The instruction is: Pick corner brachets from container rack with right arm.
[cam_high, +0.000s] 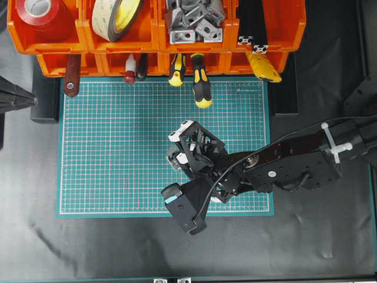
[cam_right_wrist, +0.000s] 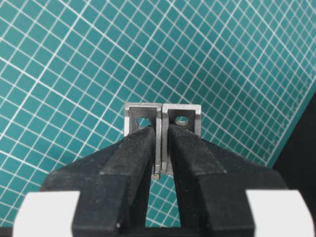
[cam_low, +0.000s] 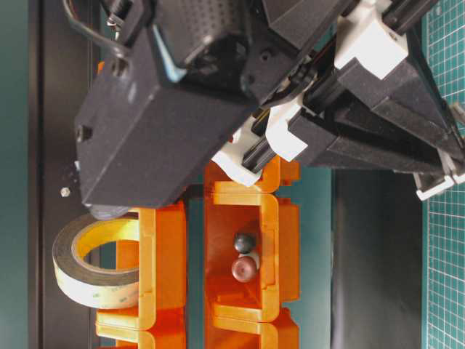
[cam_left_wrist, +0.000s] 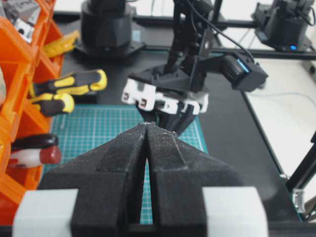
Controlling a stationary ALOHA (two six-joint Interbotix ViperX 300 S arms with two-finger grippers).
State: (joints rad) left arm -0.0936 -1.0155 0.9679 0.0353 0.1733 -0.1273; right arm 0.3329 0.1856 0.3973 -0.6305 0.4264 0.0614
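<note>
My right gripper (cam_right_wrist: 161,129) is shut on two silver-grey corner brackets (cam_right_wrist: 162,118), held side by side with their holed faces showing, a little above the green mat (cam_high: 118,147). In the overhead view the right gripper (cam_high: 189,152) points down over the mat's middle-right. More corner brackets (cam_high: 194,20) lie in an upper bin of the orange container rack (cam_high: 59,44). My left gripper (cam_left_wrist: 147,126) is shut and empty, at the mat's left edge (cam_high: 32,100), pointing towards the right gripper (cam_left_wrist: 168,121).
The rack also holds a red tape roll (cam_high: 38,12), a beige tape roll (cam_high: 118,15) and black slotted bars (cam_high: 253,23). Yellow-black screwdrivers (cam_high: 200,82) and other tool handles stick out of the lower bins over the mat's far edge.
</note>
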